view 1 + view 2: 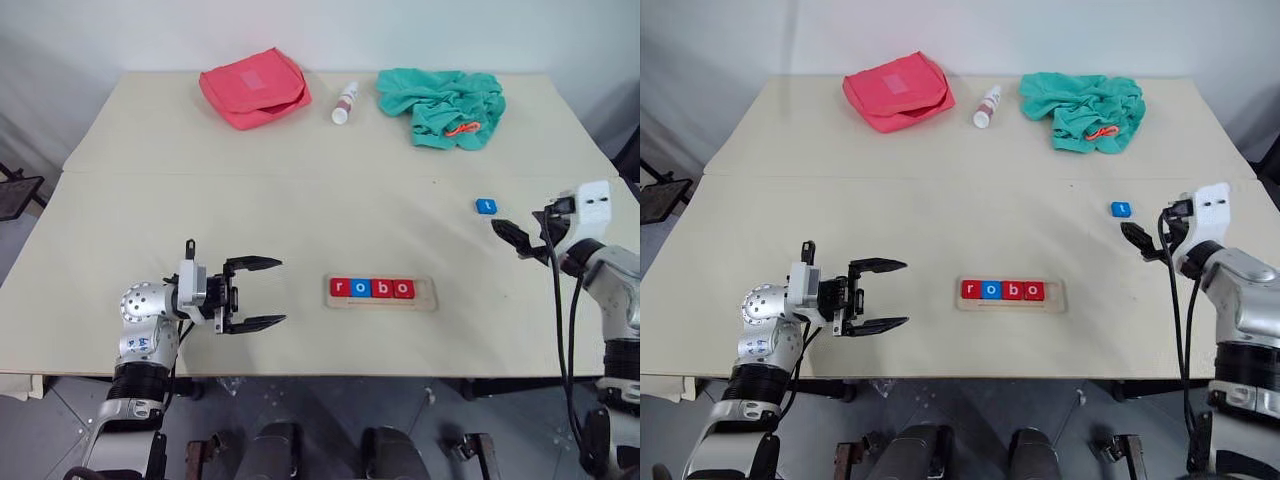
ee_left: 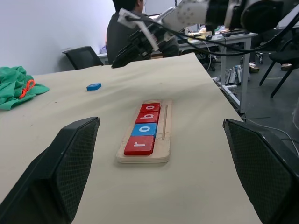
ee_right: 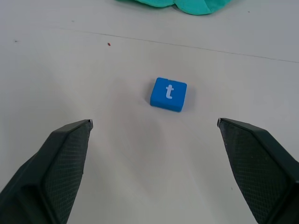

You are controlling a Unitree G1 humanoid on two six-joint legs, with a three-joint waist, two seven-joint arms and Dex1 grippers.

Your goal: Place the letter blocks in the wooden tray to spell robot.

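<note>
The left hand [image 1: 262, 294] hung open over the worktop [image 1: 300, 215], at nine o'clock from the tray [image 1: 381, 293], empty. The tray held four blocks [image 1: 371, 288] reading r, o, b, o, with its last slot bare at the three o'clock end. The t block [image 1: 486, 206] lay flat on the worktop at about one o'clock from the tray, well apart from it. The right hand [image 1: 513, 236], open wide and holding nothing, sat near the block, at its five o'clock. Likely risks: a shallow pinch could flip so thin a tile, or it could land turned or nudge the last o.
</note>
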